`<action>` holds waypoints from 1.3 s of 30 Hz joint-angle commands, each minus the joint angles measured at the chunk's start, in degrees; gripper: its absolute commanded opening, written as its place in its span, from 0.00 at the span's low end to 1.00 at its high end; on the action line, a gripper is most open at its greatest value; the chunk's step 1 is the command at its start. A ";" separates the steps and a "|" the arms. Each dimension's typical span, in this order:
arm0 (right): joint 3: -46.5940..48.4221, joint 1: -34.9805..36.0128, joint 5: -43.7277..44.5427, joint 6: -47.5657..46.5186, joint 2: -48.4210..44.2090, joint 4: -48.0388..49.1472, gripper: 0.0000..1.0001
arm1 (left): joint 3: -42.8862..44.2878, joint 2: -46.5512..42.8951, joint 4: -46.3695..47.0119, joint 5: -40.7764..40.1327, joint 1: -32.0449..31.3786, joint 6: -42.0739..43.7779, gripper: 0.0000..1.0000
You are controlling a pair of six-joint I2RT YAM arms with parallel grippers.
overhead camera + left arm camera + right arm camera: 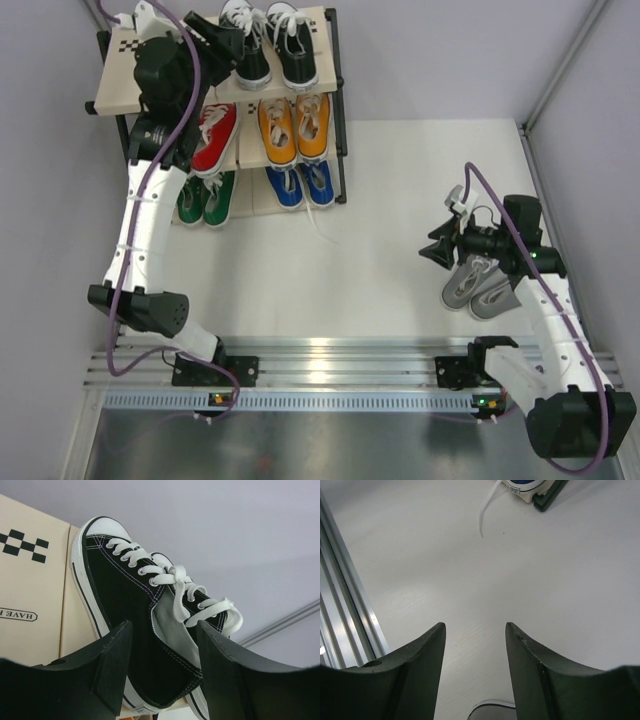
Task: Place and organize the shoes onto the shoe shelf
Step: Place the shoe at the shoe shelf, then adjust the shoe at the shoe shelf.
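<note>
The shoe shelf (118,75) stands at the far left. Its top board (35,580) holds two black shoes (296,55). My left gripper (226,44) is open at the left black shoe (125,585), whose heel lies between the spread fingers (114,655). Lower boards carry red shoes (215,135), an orange pair (295,125), green shoes (206,200) and a blue pair (300,185). A grey pair (478,285) lies on the table at the right. My right gripper (438,250) hovers open just left of it, empty (475,630). A grey toe (492,713) peeks in below.
An aluminium rail (330,355) runs along the near edge, seen also as the rail (345,595) in the right wrist view. A loose white lace (487,510) trails from the blue shoe (530,486) onto the white table (400,180). Walls close in at left and right.
</note>
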 commanded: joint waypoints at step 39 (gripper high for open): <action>0.97 -4.64 -4.49 -5.63 0.17 -2.67 0.51 | 14.57 11.06 4.33 -20.75 -2.62 6.95 0.13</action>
